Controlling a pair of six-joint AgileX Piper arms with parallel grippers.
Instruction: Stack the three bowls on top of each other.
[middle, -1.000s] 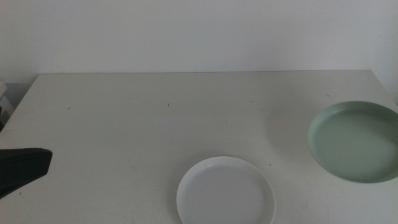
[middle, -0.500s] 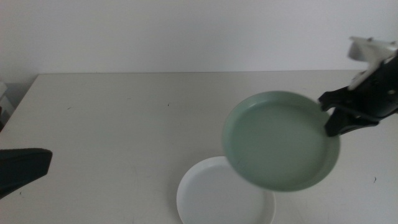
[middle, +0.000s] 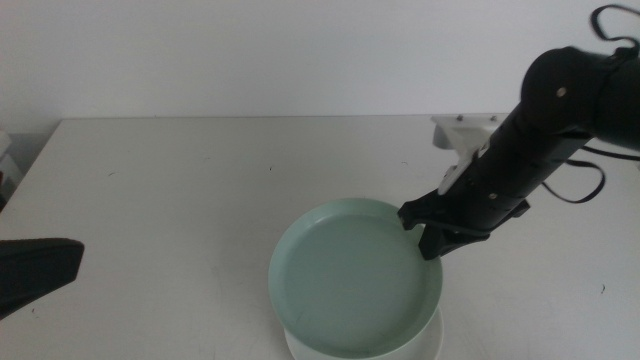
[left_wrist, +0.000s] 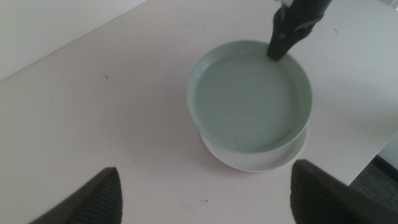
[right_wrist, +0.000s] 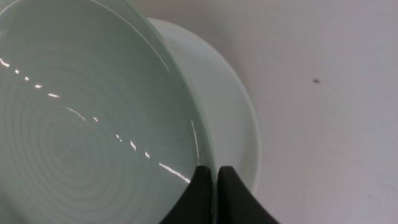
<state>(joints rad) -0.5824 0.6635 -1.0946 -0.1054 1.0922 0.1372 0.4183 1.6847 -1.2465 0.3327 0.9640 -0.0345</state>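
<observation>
The right end effector comes in from the right and is clamped on the rim of the mint bowl, one jaw inside the rim and one outside. The mint bowl sits over the white bowl near the front edge of the counter. The middle view shows only a thin white crescent under the mint bowl. The left wrist view shows more of the white rim and the dark jaws at the mint bowl's far edge. The right wrist view shows the jaws closed on the mint rim, with the white bowl just beyond. The left end effector waits at the left, jaws spread wide apart.
</observation>
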